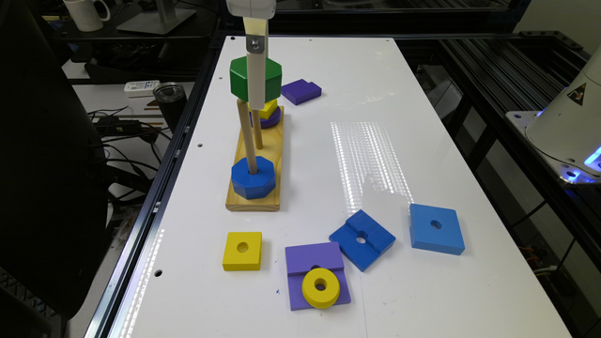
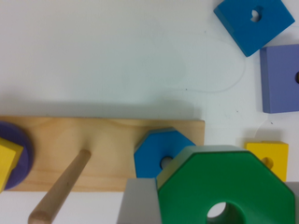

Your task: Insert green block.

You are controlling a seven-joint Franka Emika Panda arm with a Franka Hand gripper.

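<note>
**Green block held above the peg board**

We see a white table (image 1: 422, 141) with a wooden peg board (image 1: 277, 155) lying on it toward the exterior view's left. The robot's hand (image 1: 257, 89) comes down from the top of the frame, and its pale fingers (image 1: 257, 75) are closed on the green block (image 1: 242, 82), a thick dark-green octagon with a round centre hole. The block hangs in the air, at the height of the tops of the board's pegs and well above the board itself.

In the wrist view the green block (image 2: 229, 186) sits close to the camera, with a grey finger (image 2: 138, 203) pressed against one of its flat sides. Its hole is empty. Below and just beside it we see the blue octagonal block (image 2: 156, 156), which rests on the board with a peg through its centre.

In the exterior view that blue octagonal block (image 1: 253, 177) sits at the near end of the board, threaded on the near peg (image 1: 246, 136). A second peg (image 1: 257, 131) stands bare in the middle. At the far end a yellow piece (image 1: 269, 109) sits on a purple disc (image 1: 272, 119).

Loose pieces lie on the table: a yellow square block (image 1: 242, 251), a yellow ring (image 1: 320, 287) resting on a purple stepped block (image 1: 312, 260), a dark-blue grooved square (image 1: 362, 239), a lighter blue square (image 1: 436, 228), and a small purple stepped block (image 1: 301, 91) beyond the board.
</note>
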